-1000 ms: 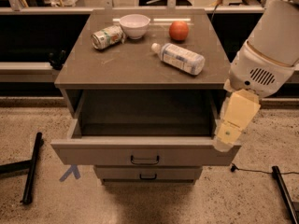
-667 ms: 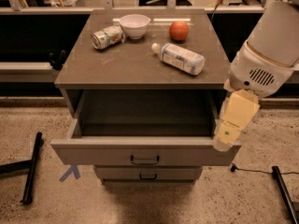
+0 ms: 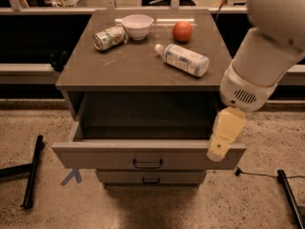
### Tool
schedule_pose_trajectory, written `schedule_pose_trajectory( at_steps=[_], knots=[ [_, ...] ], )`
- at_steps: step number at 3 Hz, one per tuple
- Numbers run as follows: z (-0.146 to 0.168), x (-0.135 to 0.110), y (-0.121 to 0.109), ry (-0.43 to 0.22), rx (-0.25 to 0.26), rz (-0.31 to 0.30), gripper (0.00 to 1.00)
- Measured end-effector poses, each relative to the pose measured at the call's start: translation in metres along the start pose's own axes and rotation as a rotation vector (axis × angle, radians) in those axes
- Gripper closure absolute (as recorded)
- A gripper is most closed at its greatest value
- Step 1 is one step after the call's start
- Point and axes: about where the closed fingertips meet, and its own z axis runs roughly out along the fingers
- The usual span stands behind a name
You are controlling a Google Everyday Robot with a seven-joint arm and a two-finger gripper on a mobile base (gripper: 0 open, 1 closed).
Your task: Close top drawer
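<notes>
Top drawer wide open, claw at its right front corner

The top drawer [image 3: 147,159] is pulled well out from under the counter [image 3: 138,73], box bare as far as I see. My claw [image 3: 218,149] hangs over the right end of the front panel's top edge, well right of the handle [image 3: 147,163]; it seems to touch the edge, though this angle hides any gap. I can't tell how far it is open, and it holds nothing I can see. Pushing from that corner could skew and jam the drawer, or the claw could slip over the edge into the box. A hard shove might roll the bottle [image 3: 183,59].
</notes>
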Motion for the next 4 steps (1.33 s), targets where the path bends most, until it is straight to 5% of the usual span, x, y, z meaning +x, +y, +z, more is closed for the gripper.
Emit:
schedule_pose_trajectory(
  at_steps=[1, 4],
  knots=[
    [0.057, 0.016, -0.021, 0.061, 0.009, 0.009, 0.00],
    [0.092, 0.048, -0.016, 0.133, -0.027, 0.099, 0.00]
  ],
)
